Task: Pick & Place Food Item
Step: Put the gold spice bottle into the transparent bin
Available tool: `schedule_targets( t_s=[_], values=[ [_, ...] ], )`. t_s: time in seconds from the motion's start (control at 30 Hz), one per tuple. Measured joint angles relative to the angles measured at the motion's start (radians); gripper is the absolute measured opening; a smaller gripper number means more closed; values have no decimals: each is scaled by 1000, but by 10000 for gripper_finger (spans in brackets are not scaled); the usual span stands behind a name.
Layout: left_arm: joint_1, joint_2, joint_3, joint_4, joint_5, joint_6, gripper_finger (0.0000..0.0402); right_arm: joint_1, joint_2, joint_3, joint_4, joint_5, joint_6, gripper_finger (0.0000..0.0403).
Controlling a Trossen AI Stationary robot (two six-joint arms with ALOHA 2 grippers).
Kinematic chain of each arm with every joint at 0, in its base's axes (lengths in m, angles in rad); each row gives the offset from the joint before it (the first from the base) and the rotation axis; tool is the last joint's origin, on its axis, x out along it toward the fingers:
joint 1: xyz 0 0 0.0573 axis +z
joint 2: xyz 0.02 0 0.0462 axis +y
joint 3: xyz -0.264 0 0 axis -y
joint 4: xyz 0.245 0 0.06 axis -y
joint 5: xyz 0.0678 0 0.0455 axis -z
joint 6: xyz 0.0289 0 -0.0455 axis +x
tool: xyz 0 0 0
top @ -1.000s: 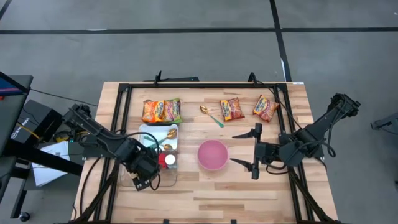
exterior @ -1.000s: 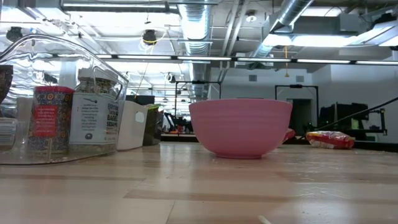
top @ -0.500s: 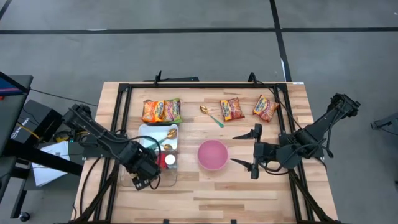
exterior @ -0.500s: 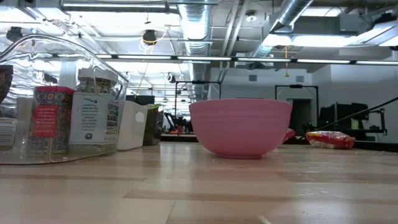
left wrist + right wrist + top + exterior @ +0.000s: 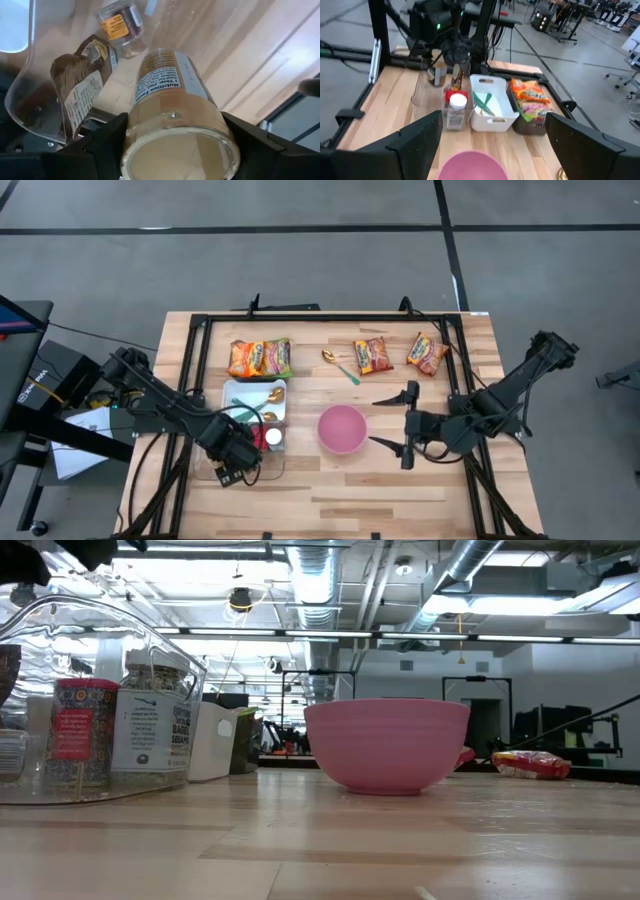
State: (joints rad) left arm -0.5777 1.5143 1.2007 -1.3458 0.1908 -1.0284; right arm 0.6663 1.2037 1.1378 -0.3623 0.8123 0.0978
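Gripping a clear jar [image 5: 177, 120] with a pale lid and a nutrition label, the left gripper [image 5: 232, 455] sits over the clear tray [image 5: 207, 470] at the table's left side; the left wrist view shows the jar filling the span between its 2 fingers, which close on its sides. A brown pouch [image 5: 82, 85] and a small orange-labelled jar [image 5: 120, 27] lie beside it in that view. 2 further spice jars [image 5: 150, 725] stand in the tray in the low view, and a white bin [image 5: 258, 398] holding utensils sits just behind the tray.

The right gripper [image 5: 402, 425] waits just right of the pink bowl [image 5: 342, 428] with its fingers spread wide and nothing between them. Noodle packets [image 5: 260, 358] lie along the far side of the table, with 2 more packets [image 5: 373, 356] and a gold spoon [image 5: 331, 357] to their right.

Judged from this arrangement, the step in hand is the set-down: the jar is still held but is being lowered over the tray area. The next move probably calls for a clean descent into the tray, clear of the tray wall and neighbouring jars, then a release of the jar there.
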Motion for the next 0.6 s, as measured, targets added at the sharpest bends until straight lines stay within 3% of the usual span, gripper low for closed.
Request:
schedule_targets(
  t_s=[0.6],
  values=[
    [-47,-4,-84,122,-33,-24,270,0,14,-2,-4,-1,1,344]
  ],
)
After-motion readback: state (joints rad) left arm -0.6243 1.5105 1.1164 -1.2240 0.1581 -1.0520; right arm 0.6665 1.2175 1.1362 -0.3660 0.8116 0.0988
